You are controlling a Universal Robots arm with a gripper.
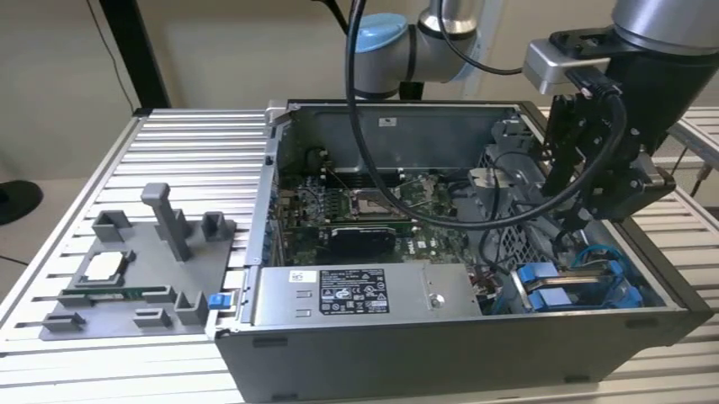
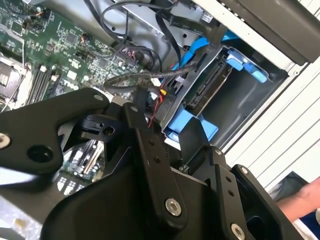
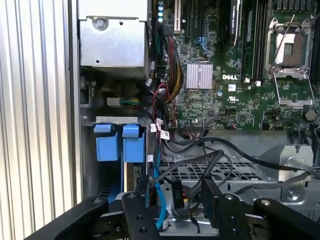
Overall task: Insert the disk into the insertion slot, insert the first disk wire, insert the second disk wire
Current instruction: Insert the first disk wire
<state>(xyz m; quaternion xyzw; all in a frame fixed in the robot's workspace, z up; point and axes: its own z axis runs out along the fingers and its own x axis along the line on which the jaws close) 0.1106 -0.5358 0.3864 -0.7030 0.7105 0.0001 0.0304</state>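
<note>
The disk (image 3: 135,172) sits on edge in the insertion slot at the case's front corner, and the tabs of its bright blue frame (image 3: 121,142) stick out beside it. In the second wrist view the disk (image 2: 212,82) shows as a thin edge inside the blue frame (image 2: 250,67). My gripper (image 3: 175,200) hangs just above the bay, open. A black wire connector (image 3: 176,192) with red and yellow leads lies between the fingers, with a gap on each side. A blue flat wire (image 3: 157,200) runs close by. In the exterior view the gripper (image 1: 575,220) hovers over the blue frame (image 1: 556,290).
The open computer case (image 1: 450,353) stands on a slatted metal table (image 1: 191,143). A grey labelled power-supply box (image 1: 337,295) lies along the front, with the motherboard (image 1: 371,210) behind it. A grey fixture plate (image 1: 135,269) is on the exterior view's left. A person's hand (image 2: 300,205) is near the case.
</note>
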